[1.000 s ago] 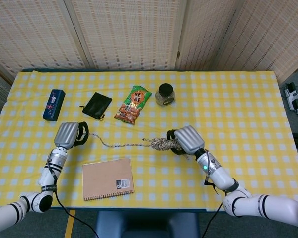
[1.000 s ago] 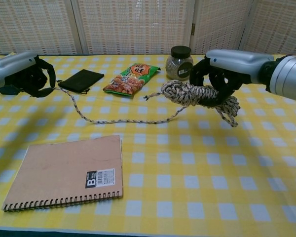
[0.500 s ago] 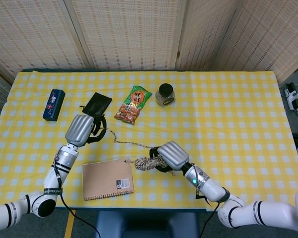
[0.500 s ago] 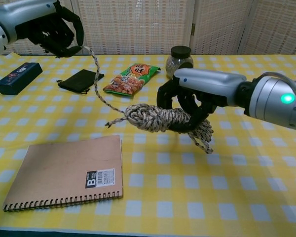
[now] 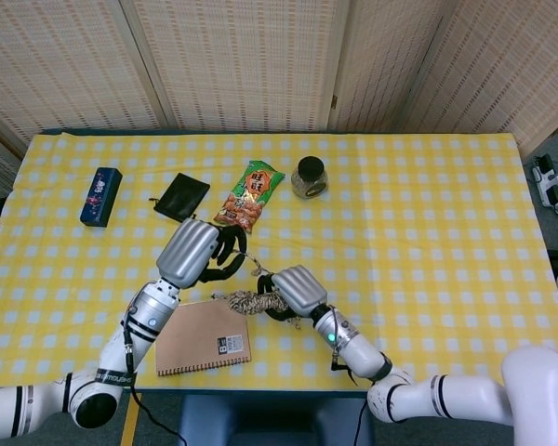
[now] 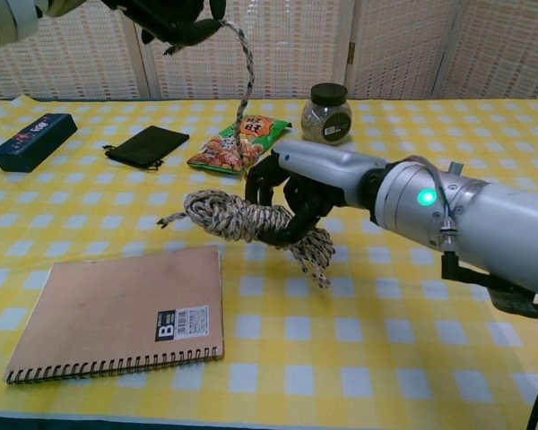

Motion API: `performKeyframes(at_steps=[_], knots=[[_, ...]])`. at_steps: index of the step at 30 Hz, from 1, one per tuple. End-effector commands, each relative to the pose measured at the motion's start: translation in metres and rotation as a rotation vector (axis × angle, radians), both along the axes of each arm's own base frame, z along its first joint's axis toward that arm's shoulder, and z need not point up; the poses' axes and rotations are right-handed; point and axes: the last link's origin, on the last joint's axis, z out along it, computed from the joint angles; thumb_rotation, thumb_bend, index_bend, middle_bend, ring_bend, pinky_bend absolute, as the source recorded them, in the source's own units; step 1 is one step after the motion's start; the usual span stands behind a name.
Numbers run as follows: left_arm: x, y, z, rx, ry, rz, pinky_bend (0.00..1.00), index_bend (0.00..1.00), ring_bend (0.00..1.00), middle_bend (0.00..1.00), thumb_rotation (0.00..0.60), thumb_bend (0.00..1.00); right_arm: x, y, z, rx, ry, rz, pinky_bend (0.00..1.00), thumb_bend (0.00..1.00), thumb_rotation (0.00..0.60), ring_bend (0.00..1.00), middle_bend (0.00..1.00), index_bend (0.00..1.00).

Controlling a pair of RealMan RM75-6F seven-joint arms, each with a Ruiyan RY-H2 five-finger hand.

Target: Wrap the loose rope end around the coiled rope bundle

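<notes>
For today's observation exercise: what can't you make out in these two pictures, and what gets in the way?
- Left hand, chest view: cut by the top edge, so its grip on the rope end is unclear.
- Rope bundle, head view: partly hidden under the right hand.
- Blue box, head view: print too small to read.
- Notebook, chest view: label text too small.

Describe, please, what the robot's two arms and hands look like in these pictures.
Both hands have silver-grey metallic backs and black fingers: the left hand and the right hand. The forearms are silver-white cylinders with black joint bands. A green light glows on the right forearm, and thin black cables run along both arms. I can read no markings.
</notes>
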Motion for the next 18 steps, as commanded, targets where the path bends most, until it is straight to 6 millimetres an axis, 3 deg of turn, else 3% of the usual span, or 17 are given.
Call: performKeyframes(at_steps=[1,12,18], knots=[[-0.006,-0.002,0.006,0.015,-0.028,0.024,0.75,0.70,0.77,0.86,0.600,0.62,0.005,-0.004,-0.004,-0.028,-0.036,-0.019,0.66,0.65,0.600,0.73,0.69,0.81],[-0.036,-0.008,0.014,-0.094,-0.108,0.062,0.75,0.70,0.77,0.86,0.600,0.69,0.004,-0.014,-0.013,0.008,-0.102,-0.058,0.66,0.65,0.600,0.74,0.69,0.81],[-0.037,-0.019,0.016,-0.132,-0.113,0.016,0.75,0.70,0.77,0.86,0.600,0.69,0.013,-0.016,-0.026,0.039,-0.134,-0.076,0.66,0.65,0.600,0.73,0.69,0.81]])
